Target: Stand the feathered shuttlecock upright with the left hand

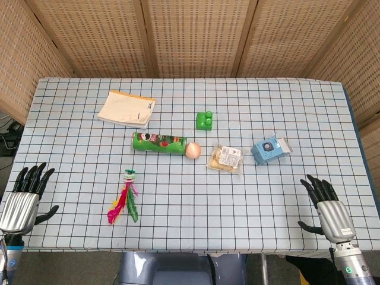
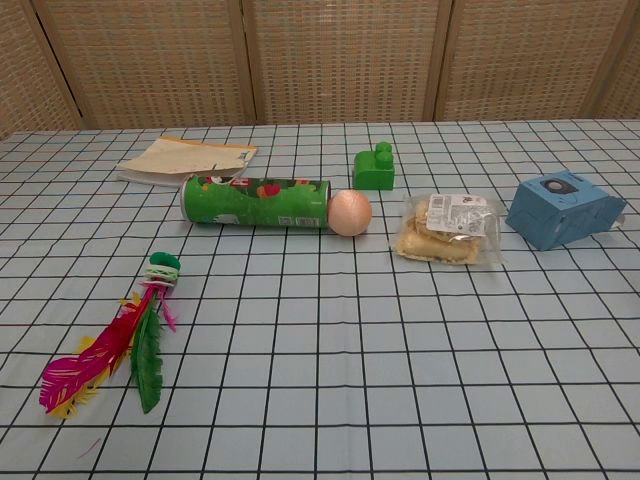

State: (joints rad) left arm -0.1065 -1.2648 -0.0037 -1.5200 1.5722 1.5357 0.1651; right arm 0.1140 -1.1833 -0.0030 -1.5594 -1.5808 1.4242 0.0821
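The feathered shuttlecock lies flat on the checked tablecloth, its green round base pointing away from me and its pink, green and yellow feathers trailing toward the front edge; the chest view shows the shuttlecock at lower left. My left hand hovers at the table's front left corner, fingers spread, holding nothing, well to the left of the shuttlecock. At the front right corner my right hand is also spread and empty. Neither hand appears in the chest view.
A green tube can lies on its side behind the shuttlecock, a peach ball at its end. A booklet, green block, snack packet and blue box sit further back and right.
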